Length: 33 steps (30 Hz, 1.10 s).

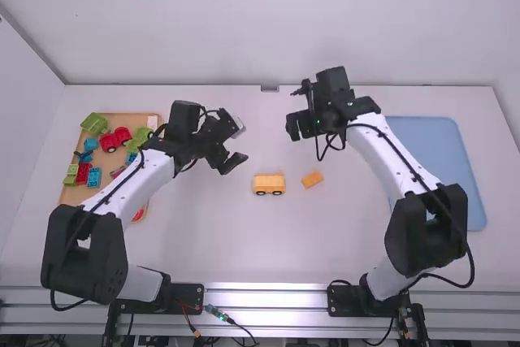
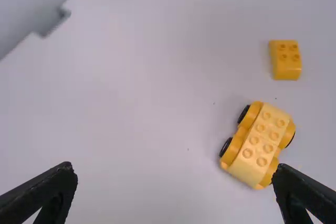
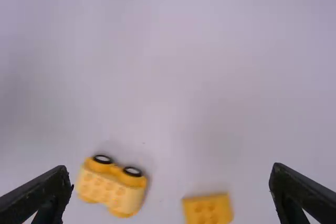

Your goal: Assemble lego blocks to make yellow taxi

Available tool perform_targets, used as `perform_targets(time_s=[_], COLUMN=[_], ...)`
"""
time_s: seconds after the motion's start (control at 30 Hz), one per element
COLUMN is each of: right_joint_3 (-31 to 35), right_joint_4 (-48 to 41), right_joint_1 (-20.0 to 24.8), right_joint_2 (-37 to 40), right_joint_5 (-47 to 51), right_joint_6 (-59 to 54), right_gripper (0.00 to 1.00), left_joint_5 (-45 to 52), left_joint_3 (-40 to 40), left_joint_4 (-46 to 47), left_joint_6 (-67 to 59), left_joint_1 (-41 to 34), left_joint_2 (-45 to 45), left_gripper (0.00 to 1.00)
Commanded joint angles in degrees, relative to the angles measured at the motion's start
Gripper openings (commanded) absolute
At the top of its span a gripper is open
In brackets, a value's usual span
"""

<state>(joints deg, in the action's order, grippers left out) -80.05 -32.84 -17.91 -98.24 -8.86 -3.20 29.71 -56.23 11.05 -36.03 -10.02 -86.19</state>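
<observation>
In the high view, my left gripper (image 1: 236,145) is held open above the table, up and left of the yellow wheeled base (image 1: 269,184). My right gripper (image 1: 296,109) hangs farther from the camera than the small yellow brick (image 1: 312,179), also open. Base and brick lie a short gap apart. The left wrist view has the studded base (image 2: 258,145) near one finger of the left gripper (image 2: 175,168) and the brick (image 2: 286,60) beyond. Between the fingers of the right gripper (image 3: 170,169), the right wrist view has the base (image 3: 112,186) and the partly cut-off brick (image 3: 208,210).
A wooden tray (image 1: 146,122) with several red, green and blue blocks and vehicles sits at the left, partly under the left arm. On the right lies a blue tray (image 1: 439,144), partly behind the right arm. A wall rises along the table's far edge.
</observation>
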Motion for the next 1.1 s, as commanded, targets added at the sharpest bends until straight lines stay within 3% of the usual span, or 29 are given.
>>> perform_targets(time_s=[0.0,0.17,0.33,0.43,0.57,0.8,1.07], right_joint_3=[5.9,11.7,13.6,14.8,16.0,16.3,16.3], right_joint_4=[5.4,14.9,15.0,13.9,10.2,-2.2,-3.5], right_joint_1=[-0.2,-1.8,-1.6,1.6,9.4,19.3,22.2], right_joint_2=[2.2,2.9,2.9,2.9,2.9,1.6,-9.4], right_joint_5=[10.0,19.9,8.1,-2.3,-21.4,-31.4,-35.7], right_joint_6=[-13.2,-16.8,-33.1,-45.6,-62.7,-87.7,-102.0], right_gripper=[0.99,0.99,0.99,0.99,0.99,0.99,0.99], left_joint_5=[5.0,0.3,5.3,7.4,11.5,22.1,27.8], left_joint_3=[2.0,5.7,8.4,9.7,9.9,10.0,10.0], left_joint_4=[-2.5,-10.5,-12.8,-11.7,-8.9,-8.4,-16.6], left_joint_6=[-9.1,-4.0,-6.9,-12.4,-18.0,-27.0,-21.2], left_joint_1=[-0.1,-0.1,-0.1,-0.1,-0.1,-0.2,-0.4], left_joint_2=[-0.3,-0.3,-0.3,-0.3,-0.3,-2.9,-12.4], left_gripper=[0.99,0.99,0.99,0.99,0.99,0.99,0.99])
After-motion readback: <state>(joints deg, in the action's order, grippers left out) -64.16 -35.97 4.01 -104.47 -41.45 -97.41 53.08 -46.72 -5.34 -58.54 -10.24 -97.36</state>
